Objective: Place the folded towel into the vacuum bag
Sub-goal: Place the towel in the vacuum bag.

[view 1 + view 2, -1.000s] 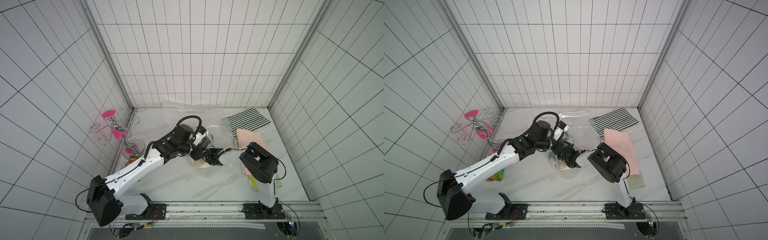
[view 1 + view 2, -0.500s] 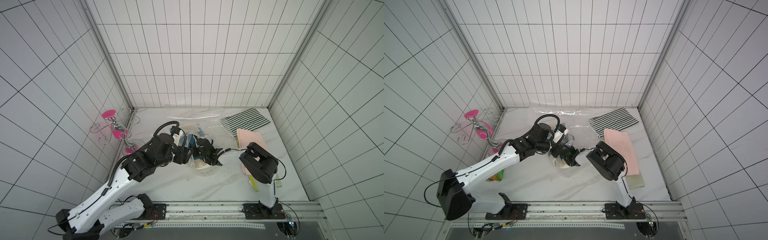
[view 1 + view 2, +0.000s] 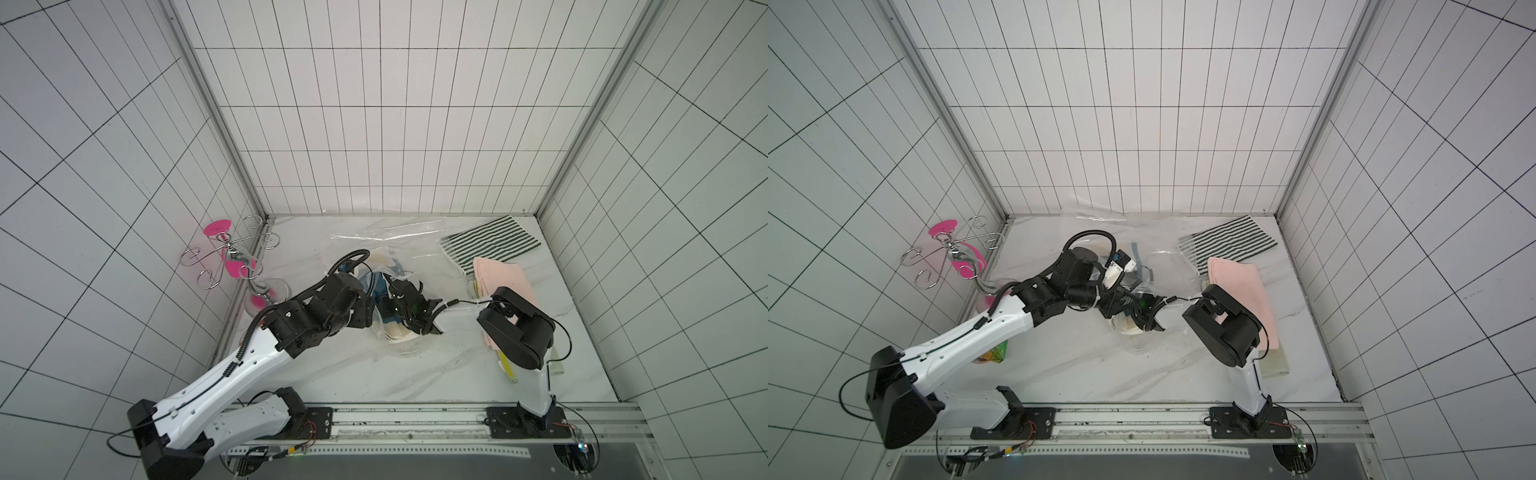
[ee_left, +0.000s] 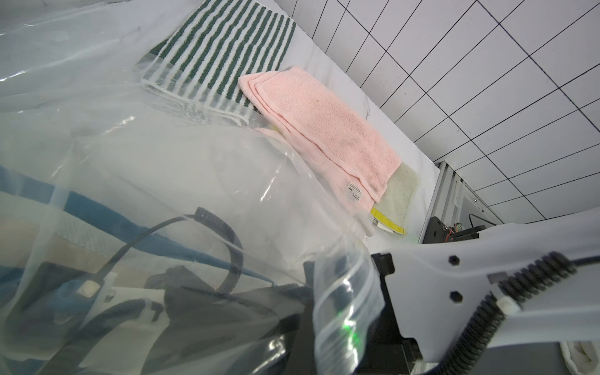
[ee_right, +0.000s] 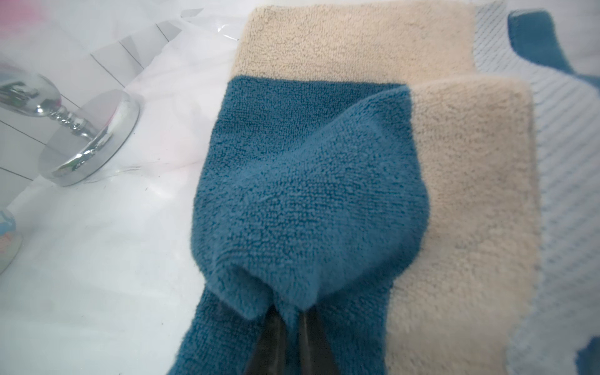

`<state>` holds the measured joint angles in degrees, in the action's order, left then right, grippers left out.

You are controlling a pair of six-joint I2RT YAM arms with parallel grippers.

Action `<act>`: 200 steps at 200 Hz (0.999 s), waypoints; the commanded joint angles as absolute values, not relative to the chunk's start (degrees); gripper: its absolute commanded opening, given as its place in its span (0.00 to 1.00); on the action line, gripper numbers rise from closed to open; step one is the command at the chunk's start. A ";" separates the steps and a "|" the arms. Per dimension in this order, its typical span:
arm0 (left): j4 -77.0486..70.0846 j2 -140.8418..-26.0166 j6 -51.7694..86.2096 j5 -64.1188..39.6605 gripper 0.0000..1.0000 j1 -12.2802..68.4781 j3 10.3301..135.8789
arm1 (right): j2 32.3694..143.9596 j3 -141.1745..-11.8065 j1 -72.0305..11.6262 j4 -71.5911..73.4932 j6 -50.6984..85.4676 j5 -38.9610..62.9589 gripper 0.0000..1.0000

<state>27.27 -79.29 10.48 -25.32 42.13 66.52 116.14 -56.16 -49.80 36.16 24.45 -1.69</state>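
Straight ahead of my right claw [image 5: 290, 337], which pinches its blue fold, the folded towel [image 5: 308, 194] runs lengthwise away, seemingly inside the vacuum bag [image 4: 97, 107]; my left claw [image 3: 366, 311], pressed together, sits close beside.

both top views: overhead, far | wrist views: close, sharing towel [image 5: 308, 194]

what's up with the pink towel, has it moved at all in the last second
No. The pink towel sits in the same spot in both top views, its far end still overlapping the near corner of the striped towel.
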 commanded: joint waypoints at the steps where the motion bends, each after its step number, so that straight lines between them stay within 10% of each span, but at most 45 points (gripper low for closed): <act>1: 37.15 -80.13 9.86 -30.18 0.00 43.59 63.65 | 112.54 -59.32 -47.89 39.87 26.31 -0.09 0.07; 124: 39.62 -78.05 9.28 -22.84 0.03 40.00 61.19 | 107.29 -59.66 -47.29 39.00 28.18 -1.55 0.07; 200: 44.71 -60.70 19.52 -11.06 0.70 38.91 65.26 | 113.28 -58.71 -47.93 31.73 29.25 -2.51 0.07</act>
<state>41.45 -67.22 12.84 -18.92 39.16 64.34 113.86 -58.43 -47.68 30.50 28.53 -1.58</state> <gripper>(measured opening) 0.628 0.086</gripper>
